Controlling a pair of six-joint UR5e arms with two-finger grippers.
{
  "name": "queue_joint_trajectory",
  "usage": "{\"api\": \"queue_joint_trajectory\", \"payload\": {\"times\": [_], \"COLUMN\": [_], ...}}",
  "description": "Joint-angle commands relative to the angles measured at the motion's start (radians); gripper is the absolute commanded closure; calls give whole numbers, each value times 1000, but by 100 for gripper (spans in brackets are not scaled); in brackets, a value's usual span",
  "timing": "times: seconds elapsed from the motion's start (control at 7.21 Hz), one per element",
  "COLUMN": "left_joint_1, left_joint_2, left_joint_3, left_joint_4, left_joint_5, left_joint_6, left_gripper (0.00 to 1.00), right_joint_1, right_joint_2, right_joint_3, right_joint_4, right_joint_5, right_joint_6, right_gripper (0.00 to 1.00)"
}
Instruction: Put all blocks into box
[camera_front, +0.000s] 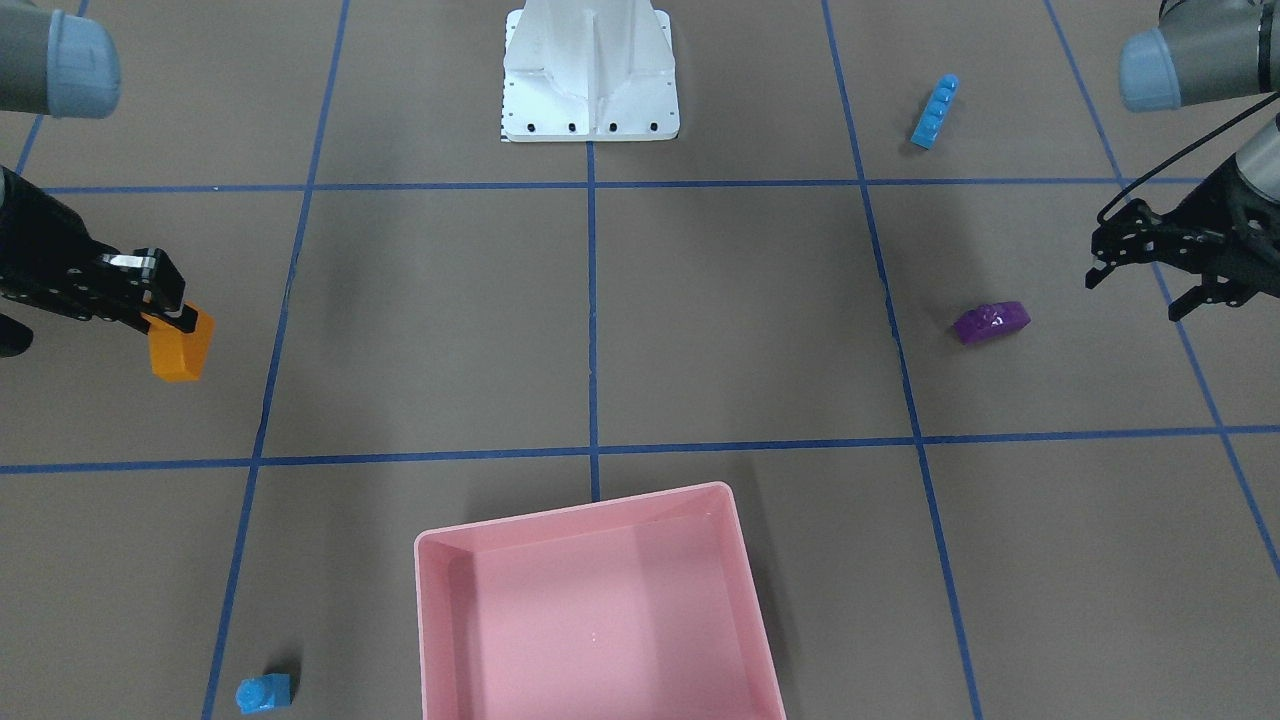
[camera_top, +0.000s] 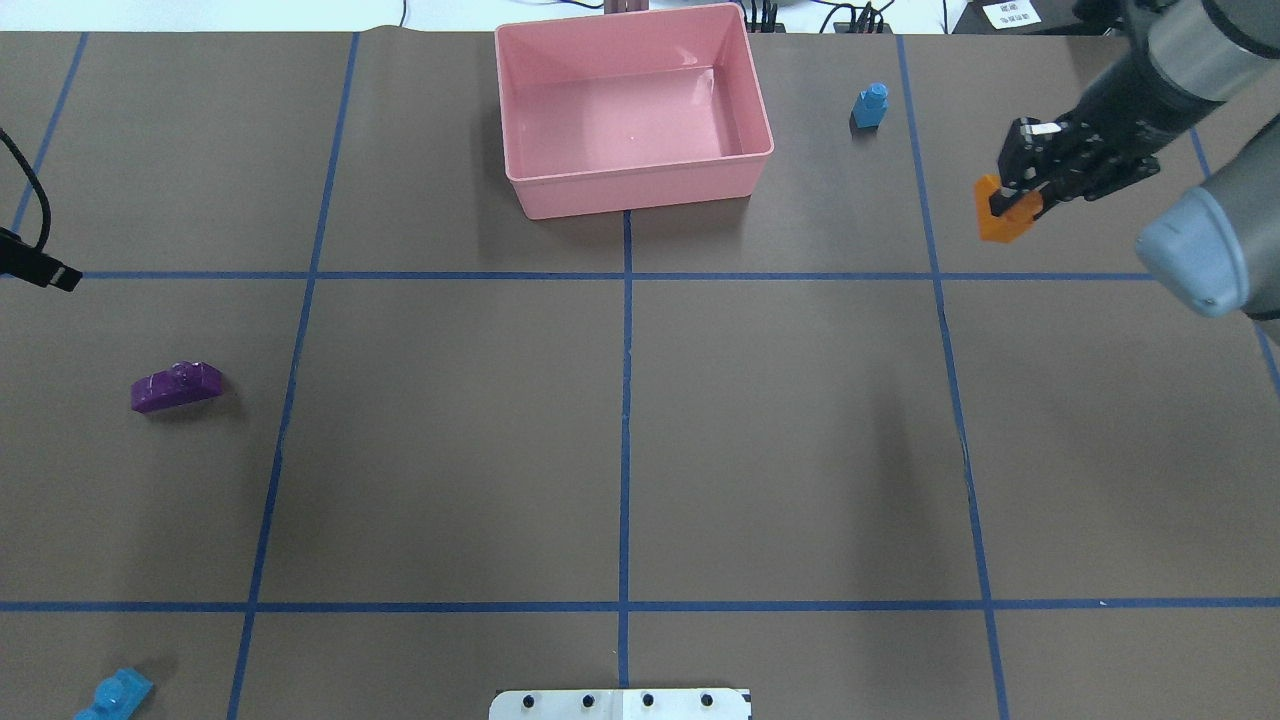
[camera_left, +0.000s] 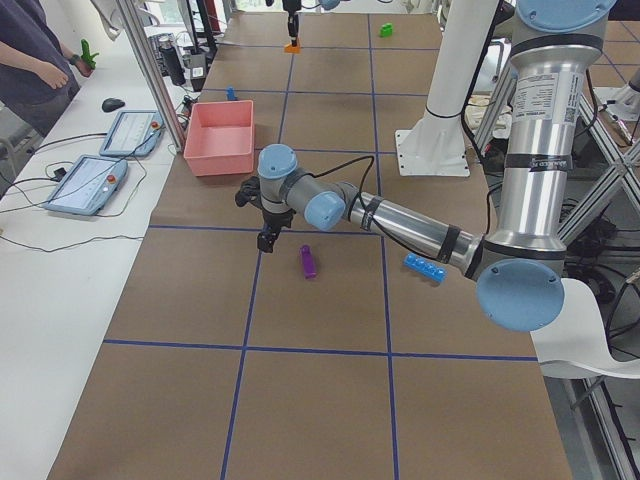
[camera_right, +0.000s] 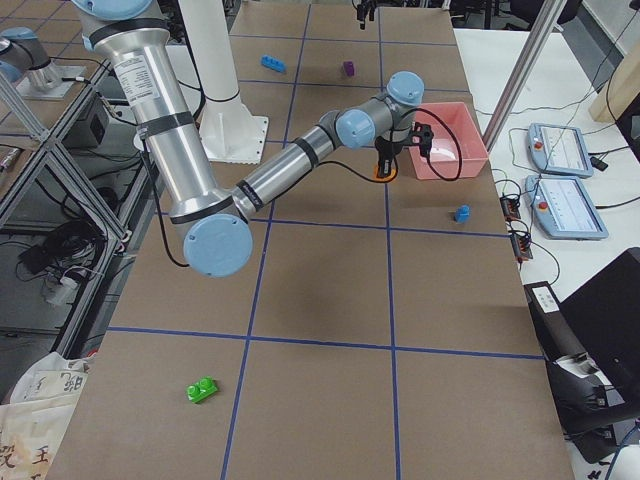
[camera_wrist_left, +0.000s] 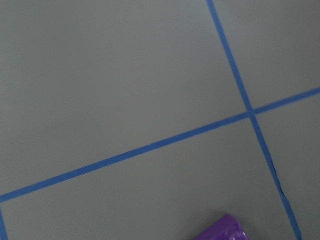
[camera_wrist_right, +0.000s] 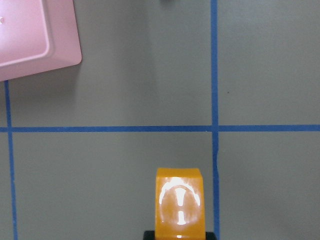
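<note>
Brown paper with a blue tape grid covers the worktop. Near the far right corner the right gripper (camera_top: 1012, 205) clamps the orange block (camera_front: 180, 352). The pink box (camera_top: 640, 195) sits mid far edge, to its left, with the small blue block (camera_top: 870, 105) standing between them. The left gripper (camera_front: 1138, 296) hangs spread wide by the purple sloped block (camera_front: 990, 322), near the left edge.
</note>
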Motion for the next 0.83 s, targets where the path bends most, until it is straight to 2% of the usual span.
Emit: {"api": "queue_joint_trajectory", "payload": {"times": [0.0, 0.42, 0.55, 0.69], "left_joint_1": [53, 128, 157, 180], "left_joint_2": [16, 22, 22, 22], "left_joint_3": [-5, -6, -5, -5], "left_joint_4": [-2, -8, -16, -29], "left_joint_5": [29, 89, 94, 100], "left_joint_6": [110, 105, 99, 76], "left_gripper": [2, 1, 1, 1], "right_joint_1": [-69, -97, -106, -109], "right_joint_2": [219, 456, 525, 567], "right_joint_3": [-143, -388, -501, -615], "right_joint_4": [-16, 21, 80, 215], "right_joint_5": [-48, -130, -162, -189], "right_joint_6": [159, 246, 269, 270], "right_gripper": [100, 100, 100, 100]}}
